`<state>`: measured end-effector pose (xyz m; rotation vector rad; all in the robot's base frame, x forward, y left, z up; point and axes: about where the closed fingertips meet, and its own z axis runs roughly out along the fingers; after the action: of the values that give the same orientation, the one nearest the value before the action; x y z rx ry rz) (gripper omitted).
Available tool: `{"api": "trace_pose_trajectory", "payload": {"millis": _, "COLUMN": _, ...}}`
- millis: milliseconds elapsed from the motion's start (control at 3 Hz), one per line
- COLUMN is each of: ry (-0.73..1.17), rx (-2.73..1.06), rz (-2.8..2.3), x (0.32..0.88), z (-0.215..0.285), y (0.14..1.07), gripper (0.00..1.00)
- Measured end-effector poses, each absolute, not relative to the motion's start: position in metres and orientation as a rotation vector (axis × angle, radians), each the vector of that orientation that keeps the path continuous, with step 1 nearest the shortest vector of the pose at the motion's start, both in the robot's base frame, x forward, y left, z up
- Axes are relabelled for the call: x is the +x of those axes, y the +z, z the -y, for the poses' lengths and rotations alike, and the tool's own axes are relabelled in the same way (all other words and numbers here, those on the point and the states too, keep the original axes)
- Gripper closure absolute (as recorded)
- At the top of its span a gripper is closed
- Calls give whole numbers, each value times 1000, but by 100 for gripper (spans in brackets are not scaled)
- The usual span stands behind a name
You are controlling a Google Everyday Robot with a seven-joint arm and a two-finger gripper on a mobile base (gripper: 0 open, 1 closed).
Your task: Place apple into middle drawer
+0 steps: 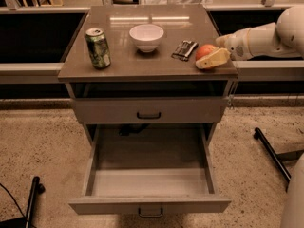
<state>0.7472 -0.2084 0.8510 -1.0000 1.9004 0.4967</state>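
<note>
The grey drawer cabinet (95, 70) has its middle drawer (149, 182) pulled out and the top drawer (190, 109) closed. A white arm (266, 39) reaches in from the right. Its gripper (212, 59) is against the apple (203, 51) at the top's front right corner; whether it holds the apple cannot be told. Also on top are a white bowl (147, 36), a green can (98, 47) with an unreadable label, and a small dark packet (184, 50).

The hand (209, 60) touches the apple (204, 51) atop the cabinet (142, 66).

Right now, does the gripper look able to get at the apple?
Probably yes: the gripper sits right against the apple at the right edge of the cabinet top, and nothing stands between them.
</note>
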Motion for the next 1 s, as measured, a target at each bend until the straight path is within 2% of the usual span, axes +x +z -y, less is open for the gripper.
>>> {"api": "trace_pose_trajectory", "payload": {"millis": 1000, "ry": 642, "rx": -1163, "rz": -1620, "x": 708, "z": 154, "y": 873, "gripper": 84}}
